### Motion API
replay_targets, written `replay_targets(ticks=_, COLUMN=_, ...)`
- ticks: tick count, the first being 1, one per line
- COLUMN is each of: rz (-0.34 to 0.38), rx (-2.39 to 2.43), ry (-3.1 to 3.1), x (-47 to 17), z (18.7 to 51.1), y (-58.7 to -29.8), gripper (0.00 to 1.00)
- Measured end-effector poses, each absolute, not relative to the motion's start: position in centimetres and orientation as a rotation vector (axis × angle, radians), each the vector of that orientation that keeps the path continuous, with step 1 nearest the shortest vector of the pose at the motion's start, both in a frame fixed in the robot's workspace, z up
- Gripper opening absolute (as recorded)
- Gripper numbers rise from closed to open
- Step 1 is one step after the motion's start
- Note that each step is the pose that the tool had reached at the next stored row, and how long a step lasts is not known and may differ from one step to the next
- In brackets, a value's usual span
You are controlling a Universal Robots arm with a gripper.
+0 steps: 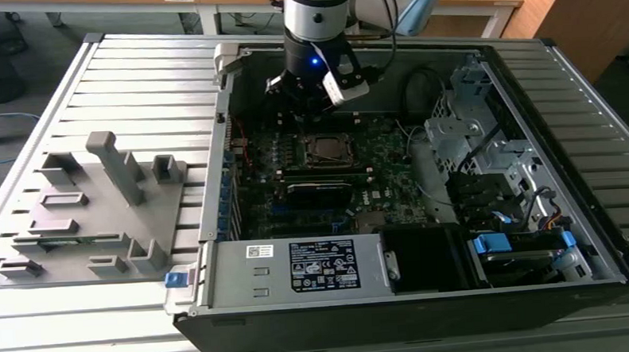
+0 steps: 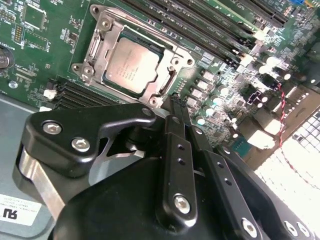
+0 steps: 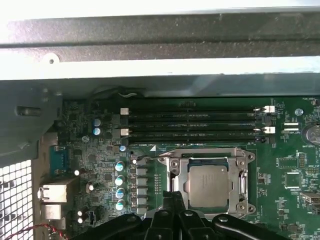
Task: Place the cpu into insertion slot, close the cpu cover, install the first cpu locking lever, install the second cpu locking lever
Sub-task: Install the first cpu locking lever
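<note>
So, far left (ext. view): grey plastic fixture [image 1: 93,209] w/ upright posts, on slatted metal table [image 1: 130,81], just beside the case.
Case: open PC case [image 1: 225,188] lying flat, mobo [image 1: 294,193] facing up.
Gripper: gripper [image 1: 311,98] hangs on the arm over the mobo, btwn the case's far wall and the slot. Fingers [image 2: 172,150] pressed together, nothing btwn them. Tips sit just beside the slot's corner in both wrist views; touching or not, can't tell.
Cpu: cpu [image 2: 131,65] sits inside insertion slot [image 2: 187,61], approx mid-board. Lies flat, grey metal top up. Square, so no long axis; edges run parallel w/ the slot rim and w/ the RAM slots [image 3: 195,125].
Cover: cpu cover [image 3: 200,159] lies down flat over the cpu, chip top showing thru its window.
Lever: thin locking lever [image 3: 147,158] sticks out sideways from the slot's corner toward a row of capacitors [image 3: 120,185]. Latched or not, can't tell.
Near edge of case: PSU box [image 1: 324,265] w/ white label; blue tab [image 1: 176,279] at its left in the ext. view.
Right (ext. view): drive bays [image 1: 505,160], blue clips [image 1: 489,244], loose cables [image 1: 427,83].
</note>
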State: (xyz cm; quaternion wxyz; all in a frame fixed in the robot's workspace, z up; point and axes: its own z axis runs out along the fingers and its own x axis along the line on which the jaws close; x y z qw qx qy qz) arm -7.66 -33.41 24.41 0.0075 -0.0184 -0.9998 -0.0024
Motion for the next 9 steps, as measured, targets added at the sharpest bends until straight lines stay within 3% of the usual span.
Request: replay_targets(ticks=9, rz=-0.015, rx=-0.057, ry=-3.124, x=-7.65, z=25.02, y=-33.41, gripper=0.1)
